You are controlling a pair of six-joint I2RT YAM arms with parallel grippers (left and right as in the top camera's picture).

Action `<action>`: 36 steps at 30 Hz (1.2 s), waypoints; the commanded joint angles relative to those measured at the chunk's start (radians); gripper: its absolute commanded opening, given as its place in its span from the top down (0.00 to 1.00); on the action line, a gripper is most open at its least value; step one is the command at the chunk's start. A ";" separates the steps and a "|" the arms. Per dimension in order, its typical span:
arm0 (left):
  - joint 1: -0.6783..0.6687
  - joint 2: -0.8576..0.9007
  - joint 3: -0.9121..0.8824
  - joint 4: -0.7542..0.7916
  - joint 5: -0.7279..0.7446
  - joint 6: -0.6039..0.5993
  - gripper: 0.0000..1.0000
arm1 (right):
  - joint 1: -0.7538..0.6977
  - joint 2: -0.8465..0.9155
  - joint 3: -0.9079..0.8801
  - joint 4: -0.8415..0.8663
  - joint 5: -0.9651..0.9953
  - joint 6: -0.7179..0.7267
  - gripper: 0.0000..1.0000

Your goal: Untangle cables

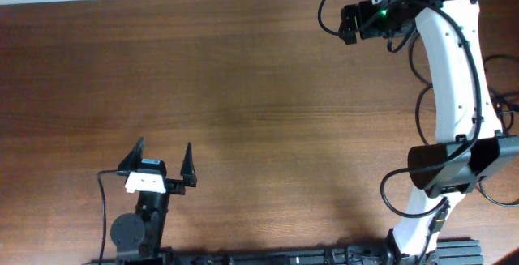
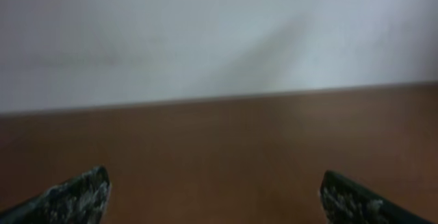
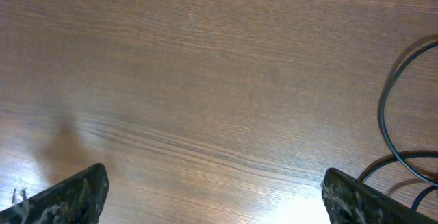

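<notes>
Smooth, faintly glossy wood-grain table (image 1: pixel 243 70); glossy white plastic arm shell (image 1: pixel 454 62).

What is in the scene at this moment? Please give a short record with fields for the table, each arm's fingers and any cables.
surface: wooden table
left gripper: near edge, left side; fingers open, nothing held
right gripper: at the far right corner; fingers open, nothing held
cables: black cables on the table at the right edge in the overhead view
black cord loops: right edge of the right wrist view; cannot tell whether task cables or arm wiring
</notes>
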 commanded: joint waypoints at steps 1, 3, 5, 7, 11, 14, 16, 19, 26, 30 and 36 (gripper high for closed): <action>0.006 -0.010 0.000 -0.068 -0.033 0.011 0.01 | 0.001 -0.024 0.000 0.000 0.005 0.001 0.02; 0.006 -0.010 0.000 -0.069 -0.050 0.012 0.01 | 0.001 -0.024 0.000 0.000 0.005 0.001 0.01; 0.006 -0.010 -0.001 -0.070 -0.052 0.012 0.01 | 0.001 -0.024 0.000 0.000 0.005 0.001 0.02; 0.006 -0.010 -0.001 -0.071 -0.052 0.012 0.01 | 0.001 -0.024 0.000 0.000 0.005 0.001 0.02; 0.006 -0.010 0.000 -0.071 -0.052 0.012 0.01 | 0.001 -0.024 0.000 0.000 0.005 0.001 0.02; 0.006 -0.010 -0.001 -0.068 -0.052 0.012 0.01 | 0.001 -0.024 0.000 0.000 0.005 0.001 0.02; 0.006 -0.010 -0.001 -0.068 -0.052 0.012 0.01 | 0.001 -0.024 0.000 0.000 0.005 0.001 0.02; 0.006 -0.010 0.000 -0.068 -0.052 0.011 0.01 | 0.001 -0.024 0.000 0.000 0.005 0.001 0.02; 0.006 -0.010 -0.001 -0.068 -0.052 0.012 0.01 | 0.001 -0.024 0.000 0.000 0.005 0.001 0.02; 0.006 -0.010 0.000 -0.068 -0.052 0.012 0.01 | 0.001 -0.024 0.000 0.000 0.005 0.001 0.02; 0.006 -0.010 0.000 -0.068 -0.052 0.012 0.01 | 0.001 -0.024 0.000 0.000 0.005 0.001 0.01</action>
